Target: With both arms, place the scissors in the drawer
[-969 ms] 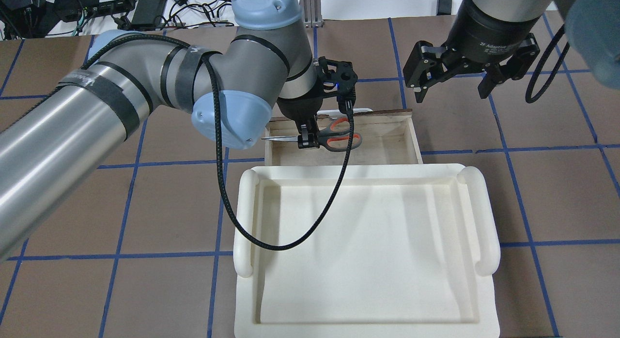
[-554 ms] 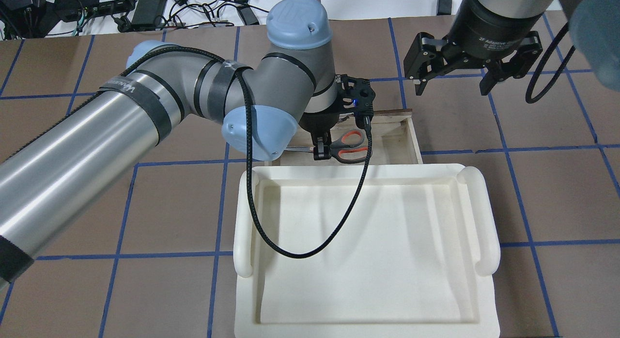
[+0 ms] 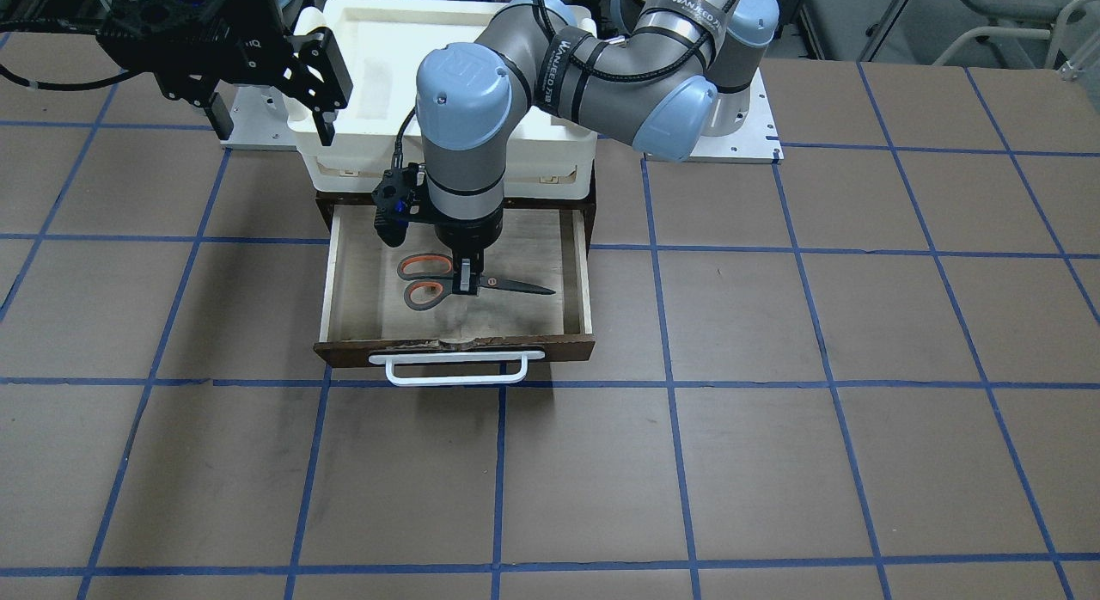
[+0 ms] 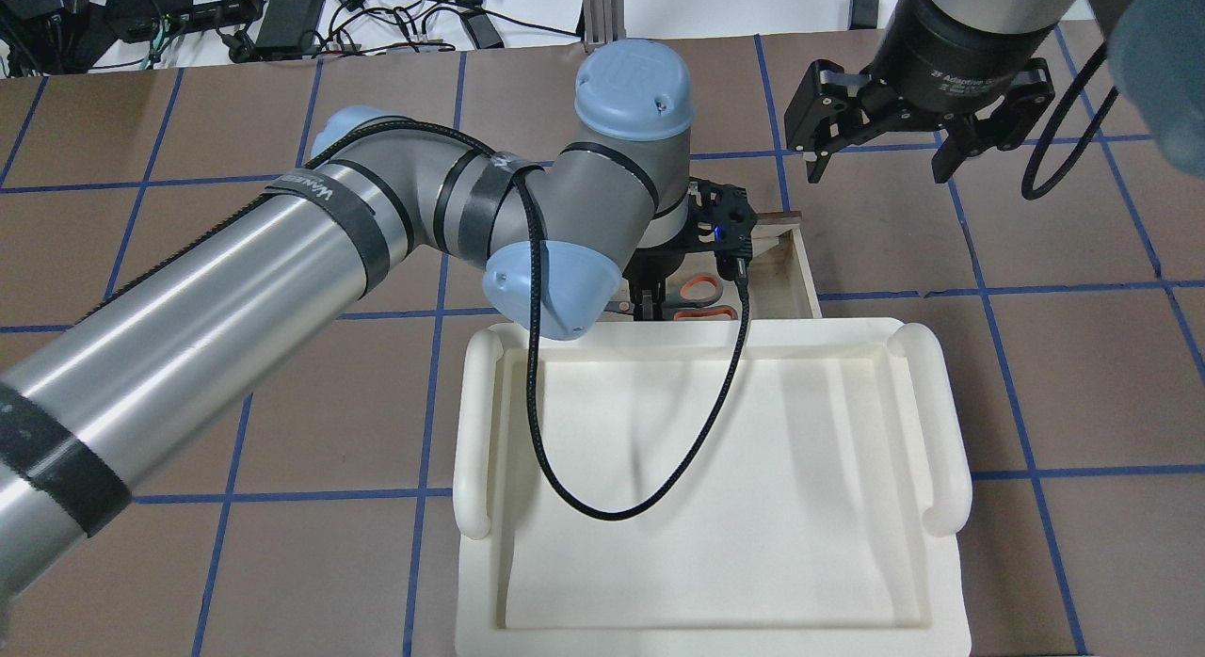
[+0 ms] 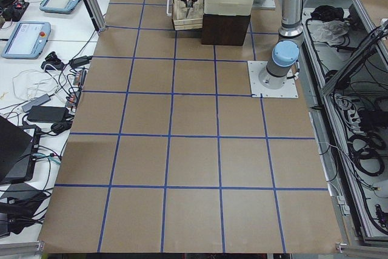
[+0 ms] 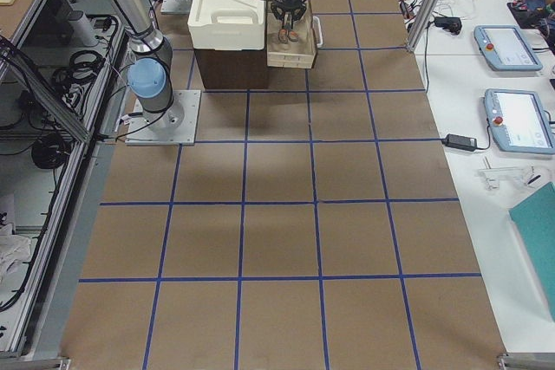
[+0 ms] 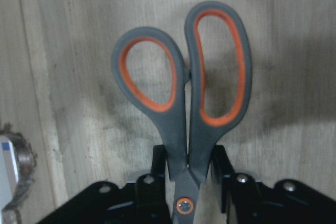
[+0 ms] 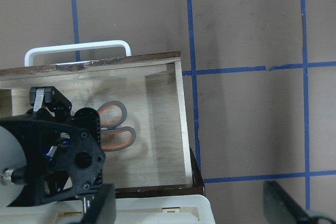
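Spreading across every view, the bench (image 3: 773, 462) is brown with a grid of blue lines; on it stands a dark box with a white tray (image 4: 941, 422) on top. The left arm (image 4: 235, 290) reaches in across the tray's far corner and bends straight down into the drawer (image 3: 584, 273), and a black cable (image 4: 602, 506) loops from its wrist over the tray. The right arm (image 4: 979, 17) hangs high above the bench on the robot's right of the drawer, well apart from it.

The drawer is pulled out from under the tray toward the operators' side, its pale inside showing and its white handle (image 3: 455, 378) at the front.

The right end effector (image 4: 877, 168) is released and carries nothing. The left end effector (image 3: 467, 284) is down inside the drawer and clenched on the scissors (image 3: 430, 282); in the wrist view its fingers (image 7: 223, 161) press the shanks from both sides, just above the pivot screw.

The scissors are level and low in the drawer, about mid-floor, with blades closed and pointing to the robot's left and the orange-lined loops (image 7: 210, 77) to its right; whether they rest on the wood I cannot tell.
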Robot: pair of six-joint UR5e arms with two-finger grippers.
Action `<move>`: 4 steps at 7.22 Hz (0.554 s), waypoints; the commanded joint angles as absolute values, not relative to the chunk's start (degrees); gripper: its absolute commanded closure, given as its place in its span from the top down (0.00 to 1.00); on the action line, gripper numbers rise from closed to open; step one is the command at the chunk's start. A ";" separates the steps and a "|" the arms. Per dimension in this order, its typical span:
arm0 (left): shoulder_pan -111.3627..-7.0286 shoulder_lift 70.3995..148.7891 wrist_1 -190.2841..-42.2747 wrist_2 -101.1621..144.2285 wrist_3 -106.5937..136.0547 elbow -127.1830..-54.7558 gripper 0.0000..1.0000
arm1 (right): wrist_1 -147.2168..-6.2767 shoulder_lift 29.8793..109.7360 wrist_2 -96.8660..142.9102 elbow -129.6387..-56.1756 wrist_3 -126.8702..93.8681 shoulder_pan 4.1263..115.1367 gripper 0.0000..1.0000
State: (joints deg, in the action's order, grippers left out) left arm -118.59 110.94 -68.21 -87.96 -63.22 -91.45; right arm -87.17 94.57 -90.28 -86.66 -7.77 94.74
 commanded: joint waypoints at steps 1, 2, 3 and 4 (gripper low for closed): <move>-119.00 111.88 -67.07 -88.33 -62.84 -91.58 0.24 | -87.10 94.48 -90.26 -86.66 -7.73 94.66 1.00; -119.00 111.88 -67.06 -88.33 -62.84 -91.67 0.53 | -87.10 94.48 -90.26 -86.66 -7.65 94.66 1.00; -119.09 111.88 -67.15 -88.24 -62.75 -91.67 0.79 | -87.10 94.48 -90.26 -86.66 -7.65 94.66 1.00; -119.18 111.88 -67.24 -88.33 -62.41 -91.76 0.98 | -87.10 94.48 -90.26 -86.66 -7.65 94.66 1.00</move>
